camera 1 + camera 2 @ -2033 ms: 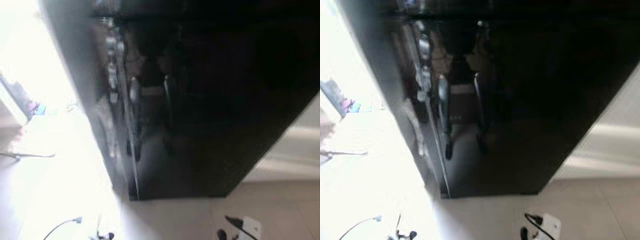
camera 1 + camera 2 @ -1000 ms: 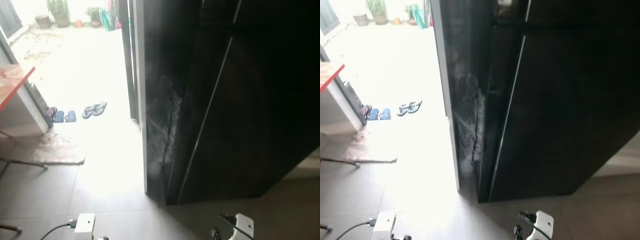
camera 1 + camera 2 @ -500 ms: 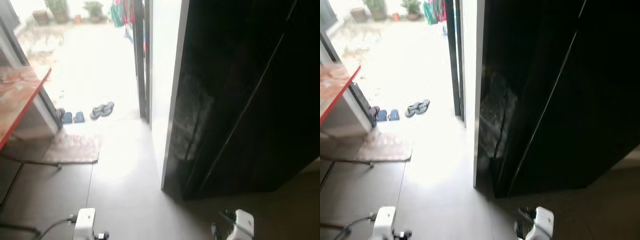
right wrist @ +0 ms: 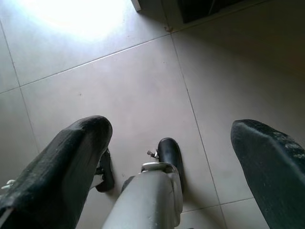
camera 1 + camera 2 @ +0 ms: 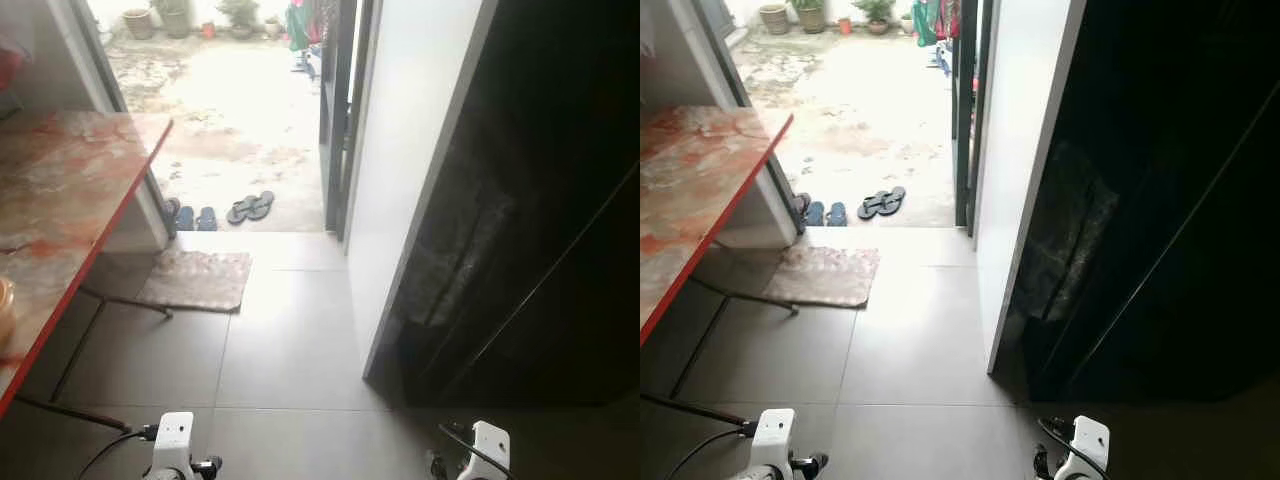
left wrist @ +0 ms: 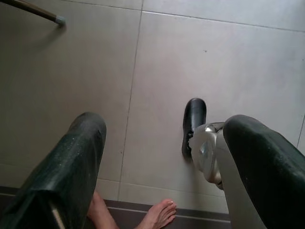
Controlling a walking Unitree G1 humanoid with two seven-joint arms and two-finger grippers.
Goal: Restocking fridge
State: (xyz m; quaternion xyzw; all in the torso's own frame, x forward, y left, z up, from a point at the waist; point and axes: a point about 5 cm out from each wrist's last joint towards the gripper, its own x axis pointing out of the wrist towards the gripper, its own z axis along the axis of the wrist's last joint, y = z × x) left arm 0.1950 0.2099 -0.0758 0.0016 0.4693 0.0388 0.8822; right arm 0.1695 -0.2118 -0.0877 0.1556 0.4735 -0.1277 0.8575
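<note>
Because both arms hang idle while you walk, your left gripper (image 6: 157, 157) and right gripper (image 4: 167, 157) point at the floor tiles (image 5: 290, 350) with fingers spread wide and empty, the black fridge (image 5: 540, 230) standing closed just to your right.

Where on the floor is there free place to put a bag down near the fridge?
The grey tiles between the red-edged table and the black fridge are bare. Toward the doorway it is crowded: a mat, then sandals and blue slippers. The table's legs take up the left side.
</note>
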